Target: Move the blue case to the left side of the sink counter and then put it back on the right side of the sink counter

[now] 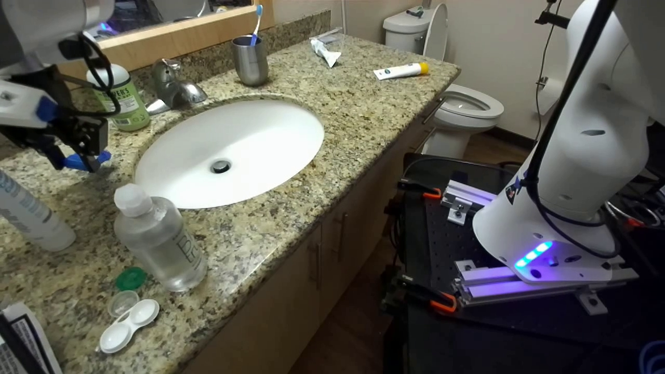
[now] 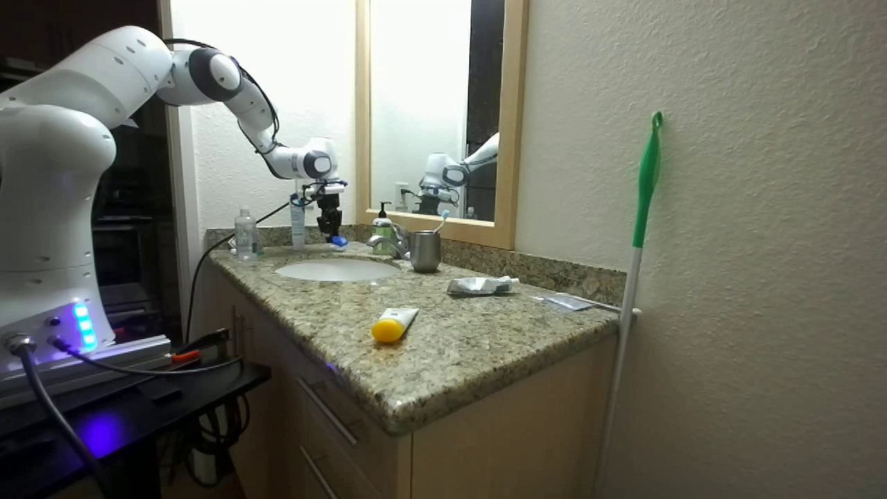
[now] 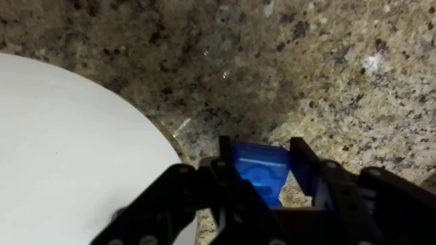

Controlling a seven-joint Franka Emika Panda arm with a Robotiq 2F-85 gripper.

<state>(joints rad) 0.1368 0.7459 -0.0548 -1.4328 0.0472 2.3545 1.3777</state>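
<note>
The blue case (image 1: 78, 162) is between the fingers of my gripper (image 1: 76, 159), beside the faucet end of the basin. In the wrist view, the case (image 3: 260, 166) is between both fingertips of the gripper (image 3: 258, 148), and the gripper is opening. It sits slightly askew, and its lower part is hidden by the left finger. In an exterior view, the case (image 2: 339, 241) hangs at the tip of the gripper (image 2: 330, 234), a little above the sink counter (image 2: 450, 333). The white oval basin (image 1: 280, 140) and metal faucet (image 1: 176, 91) are beside the gripper.
A clear bottle (image 1: 161, 244), a white tube (image 1: 31, 213) and a green soap bottle (image 1: 124, 101) stand around the gripper. A white lens case (image 1: 129, 326) lies near the front. A steel cup (image 1: 250, 62) and an orange-and-white tube (image 1: 400, 71) are beyond the basin.
</note>
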